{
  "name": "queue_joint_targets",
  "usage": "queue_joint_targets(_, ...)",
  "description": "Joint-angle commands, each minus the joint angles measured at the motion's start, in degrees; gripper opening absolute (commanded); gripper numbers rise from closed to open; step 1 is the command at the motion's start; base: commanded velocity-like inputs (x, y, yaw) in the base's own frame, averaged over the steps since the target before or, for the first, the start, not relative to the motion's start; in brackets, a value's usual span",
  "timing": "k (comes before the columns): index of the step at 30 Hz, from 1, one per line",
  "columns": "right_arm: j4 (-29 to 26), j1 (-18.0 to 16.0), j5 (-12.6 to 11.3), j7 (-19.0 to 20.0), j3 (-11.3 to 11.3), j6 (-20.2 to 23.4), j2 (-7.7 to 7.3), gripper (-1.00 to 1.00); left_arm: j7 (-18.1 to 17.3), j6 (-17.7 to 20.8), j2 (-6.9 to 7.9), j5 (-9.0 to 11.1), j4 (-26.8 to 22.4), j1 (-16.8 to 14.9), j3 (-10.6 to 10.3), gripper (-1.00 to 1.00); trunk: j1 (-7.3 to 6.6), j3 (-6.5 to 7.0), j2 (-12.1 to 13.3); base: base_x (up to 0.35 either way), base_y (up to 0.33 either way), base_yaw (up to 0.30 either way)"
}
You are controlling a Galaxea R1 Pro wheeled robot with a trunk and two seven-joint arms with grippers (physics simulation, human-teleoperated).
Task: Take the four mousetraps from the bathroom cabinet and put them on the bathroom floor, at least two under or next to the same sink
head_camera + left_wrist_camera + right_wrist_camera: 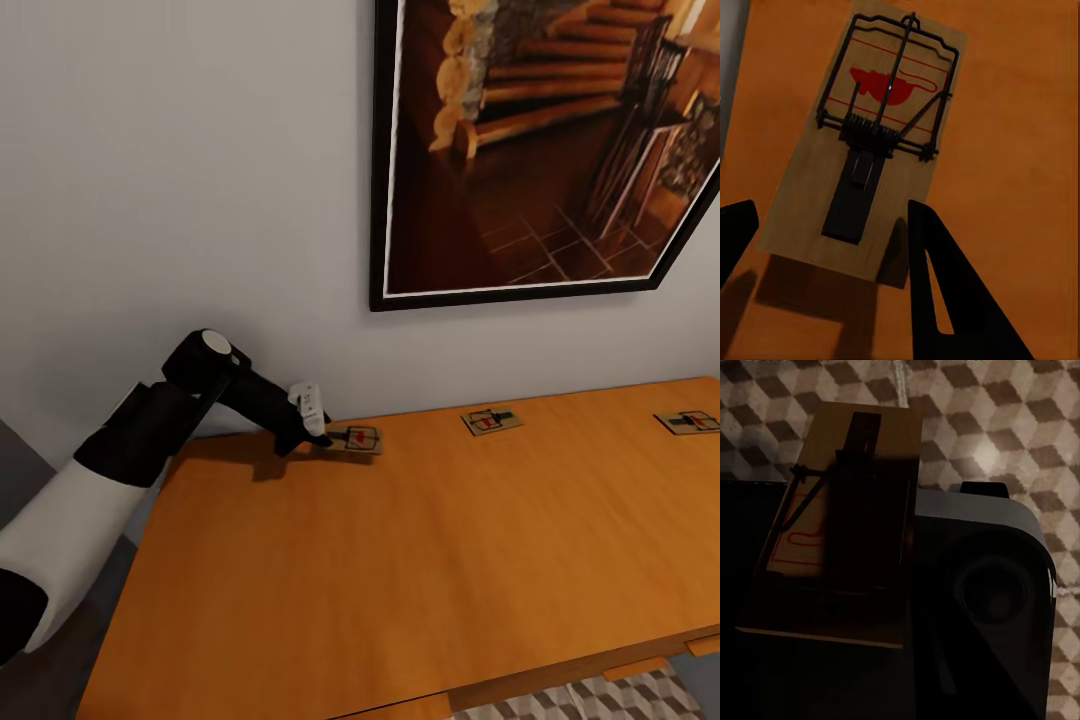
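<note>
Head view, left to right. Left arm reaches in from the lower left across the corner of the cabinet (420, 560), a wide orange-brown flat top set against a pale wall. Left gripper (322, 436) sits low at the back left of the top, right at the near end of the first mousetrap (358, 438). Left wrist view: same trap (866, 142) is raised off the wood, black wire and red spot facing up; jaws spread, one dark finger (952, 300) touching the trap's near corner, the other finger (735, 240) on the far side of it. Trap pinched by its near end.

Further right along the back edge, second mousetrap (491, 421), flat, well apart from the first. Third mousetrap (688, 421) near the right edge of the frame, also flat. Above them hangs a dark-framed picture (540, 150) of a wooden stairway.

Bottom right corner: strip of cube-patterned bathroom floor (590, 700) below the cabinet front.

Right wrist view: fourth mousetrap (851, 517) up close in shadow, held against a dark finger of the right gripper (870, 607), jaws closed on it. Cube-pattern tiles (1005, 427) behind, and a grey rounded part of the robot (997, 585) beside the trap.
</note>
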Motion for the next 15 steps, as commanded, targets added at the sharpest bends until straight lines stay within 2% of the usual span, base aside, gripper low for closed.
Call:
queue_joint_targets(1, 0.1, 0.0, -0.7, 0.3, 0.4, -0.2, -0.02, -1.00, -0.5, 0.7, 0.03, -0.5, -0.3, -0.1, 0.0, -1.00, 0.00, -0.05, 0.0, 0.000, 0.000, 0.000)
queue_joint_targets(15, 0.1, 0.0, -0.7, 0.4, 0.4, -0.2, -0.02, -1.00, -0.5, 1.0, 0.09, -0.4, -0.6, -0.1, -0.1, -1.00, 0.00, -0.05, 0.0, 0.000, 0.000, 0.000)
